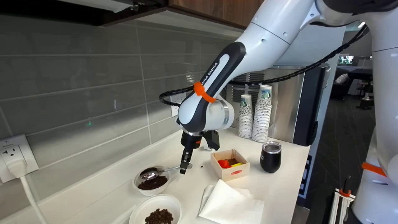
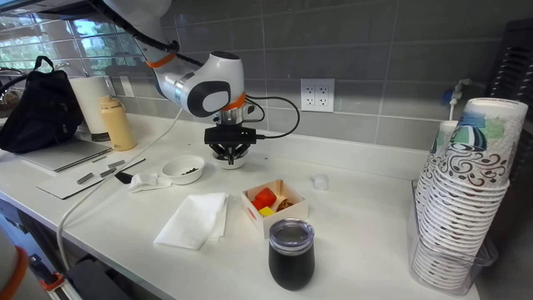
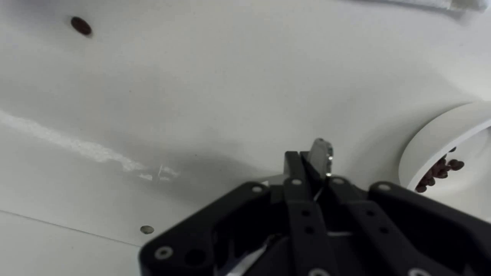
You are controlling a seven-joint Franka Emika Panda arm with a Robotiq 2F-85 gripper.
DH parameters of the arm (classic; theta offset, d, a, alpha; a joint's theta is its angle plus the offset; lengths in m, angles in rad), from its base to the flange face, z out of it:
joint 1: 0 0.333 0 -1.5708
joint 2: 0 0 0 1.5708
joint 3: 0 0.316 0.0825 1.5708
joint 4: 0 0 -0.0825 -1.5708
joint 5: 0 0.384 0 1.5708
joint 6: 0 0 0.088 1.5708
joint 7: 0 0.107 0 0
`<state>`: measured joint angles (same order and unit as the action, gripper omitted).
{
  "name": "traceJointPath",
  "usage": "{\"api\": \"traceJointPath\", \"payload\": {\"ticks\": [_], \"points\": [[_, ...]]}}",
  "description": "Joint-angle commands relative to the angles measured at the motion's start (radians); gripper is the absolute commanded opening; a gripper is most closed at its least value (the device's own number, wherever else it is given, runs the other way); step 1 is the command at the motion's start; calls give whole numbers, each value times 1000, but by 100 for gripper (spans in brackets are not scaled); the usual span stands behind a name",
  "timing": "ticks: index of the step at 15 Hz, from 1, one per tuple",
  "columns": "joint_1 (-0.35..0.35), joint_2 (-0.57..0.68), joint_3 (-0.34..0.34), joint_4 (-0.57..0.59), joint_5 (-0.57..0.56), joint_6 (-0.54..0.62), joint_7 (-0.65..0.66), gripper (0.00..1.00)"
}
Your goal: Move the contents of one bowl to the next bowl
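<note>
The fingers (image 3: 294,168) pinch the spoon (image 1: 150,173) near its handle's end, its head above or touching the beans (image 1: 153,184) in the bowl (image 1: 152,193); I can't tell if it carries any. Held so far back, it could twist under load, and a hard dig might shove that light-looking bowl. Just beside it stands the other bowl (image 1: 140,207), with more beans (image 1: 159,217); a tilt while crossing could spill some onto the counter (image 2: 362,233), where a stray bean (image 3: 81,25) lies.
</note>
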<state>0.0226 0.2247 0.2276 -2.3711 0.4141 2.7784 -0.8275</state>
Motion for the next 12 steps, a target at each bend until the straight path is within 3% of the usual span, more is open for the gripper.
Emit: {"api": "traceJointPath", "payload": {"ticks": [1, 5, 12], "points": [[19, -47, -21, -58, -117, 27, 103, 1], [41, -56, -58, -74, -286, 45, 245, 1], [52, -73, -92, -64, -478, 60, 432, 1]]}}
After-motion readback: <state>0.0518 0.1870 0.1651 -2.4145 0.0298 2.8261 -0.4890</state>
